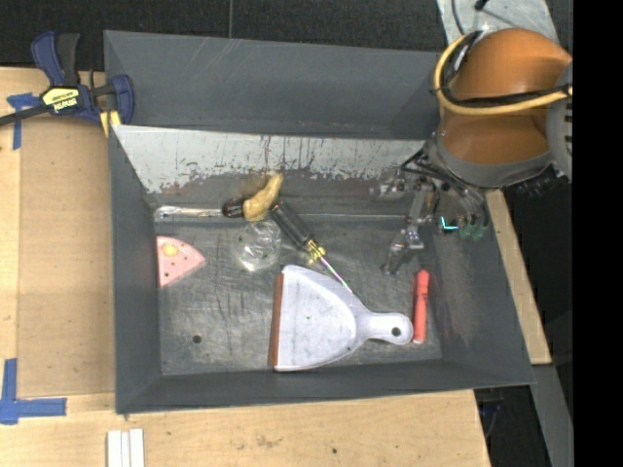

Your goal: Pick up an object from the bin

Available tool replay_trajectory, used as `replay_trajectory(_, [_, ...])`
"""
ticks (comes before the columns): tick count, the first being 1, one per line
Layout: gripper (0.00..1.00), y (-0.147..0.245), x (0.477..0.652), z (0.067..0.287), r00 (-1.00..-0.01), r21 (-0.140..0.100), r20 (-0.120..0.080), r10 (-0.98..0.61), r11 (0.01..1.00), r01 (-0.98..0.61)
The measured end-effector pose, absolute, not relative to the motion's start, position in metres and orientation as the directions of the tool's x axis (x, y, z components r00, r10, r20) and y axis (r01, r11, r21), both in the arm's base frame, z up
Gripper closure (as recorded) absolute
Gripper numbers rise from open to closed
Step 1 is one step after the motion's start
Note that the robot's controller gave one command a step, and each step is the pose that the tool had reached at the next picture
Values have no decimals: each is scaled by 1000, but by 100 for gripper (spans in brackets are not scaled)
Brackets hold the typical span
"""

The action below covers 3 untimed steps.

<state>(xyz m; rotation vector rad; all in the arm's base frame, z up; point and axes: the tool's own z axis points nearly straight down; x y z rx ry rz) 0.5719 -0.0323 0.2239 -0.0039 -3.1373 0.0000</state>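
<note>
My gripper [406,247] hangs at the right side of the bin, open, with nothing between its fingers. Just below it lies a red marker [421,306], pointing toward the front wall. To the marker's left is a white dustpan [311,321] with a brown front edge, its handle end almost touching the marker. A black-handled screwdriver [293,231] lies slantwise left of the gripper, its tip toward the dustpan.
A clear plastic cup [257,246] stands beside the screwdriver. A yellow banana-shaped piece [264,196] and a thin silvery rod [190,212] lie by the back wall. A pink wedge [176,260] lies at the left. The orange-covered arm overhangs the right rim.
</note>
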Motion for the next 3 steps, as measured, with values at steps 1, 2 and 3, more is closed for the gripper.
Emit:
replay_trajectory(1, [0,-32,573,228,-1000,0,-4,2,1000,2])
replay_trajectory(2, [0,-20,560,187,-999,-2,-11,-30,1000,-30])
replay_trajectory(3, [0,-12,569,128,-986,-1,-8,-169,986,-169])
